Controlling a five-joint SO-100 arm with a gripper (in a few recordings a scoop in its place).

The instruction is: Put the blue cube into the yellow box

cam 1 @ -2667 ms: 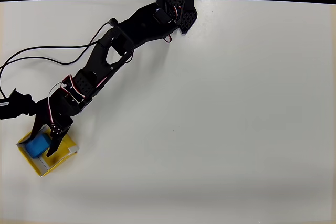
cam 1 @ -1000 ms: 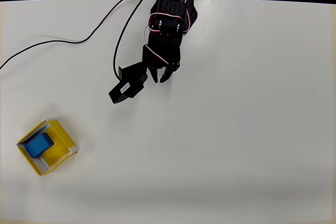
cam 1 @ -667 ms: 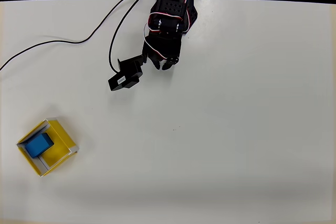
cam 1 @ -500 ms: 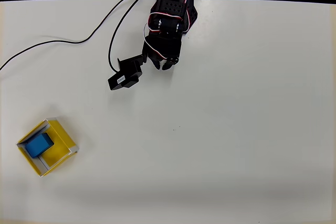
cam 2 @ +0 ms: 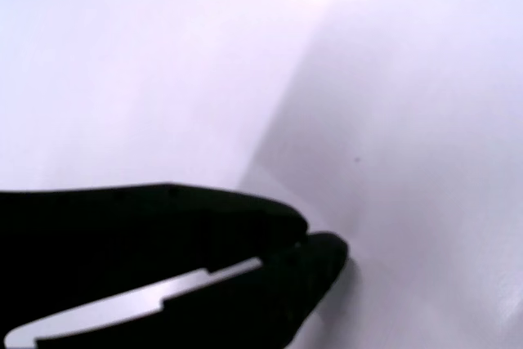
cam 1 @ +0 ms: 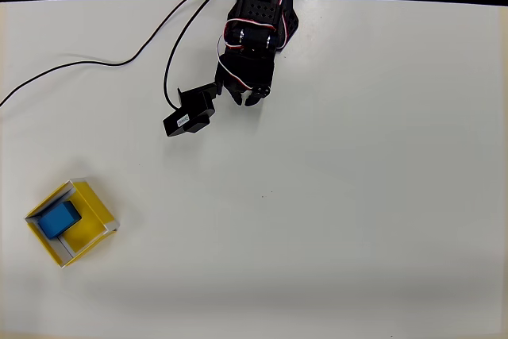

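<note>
blue cube (cam 1: 59, 219) lying inside the yellow box (cam 1: 89, 226) at the near left of the white table (cam 1: 357, 196) in the overhead view, black gripper (cam 1: 248, 98) folded back at the far edge, well apart from the box, fingertips pressed together around nothing in the wrist view (cam 2: 306, 243), black cable (cam 1: 95, 65) trailing left

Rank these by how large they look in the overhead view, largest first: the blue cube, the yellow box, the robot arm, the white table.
1. White table, by far the largest.
2. Robot arm; it rises toward the camera, so it may look bigger than it is.
3. Yellow box.
4. Blue cube, lying inside the box.
</note>
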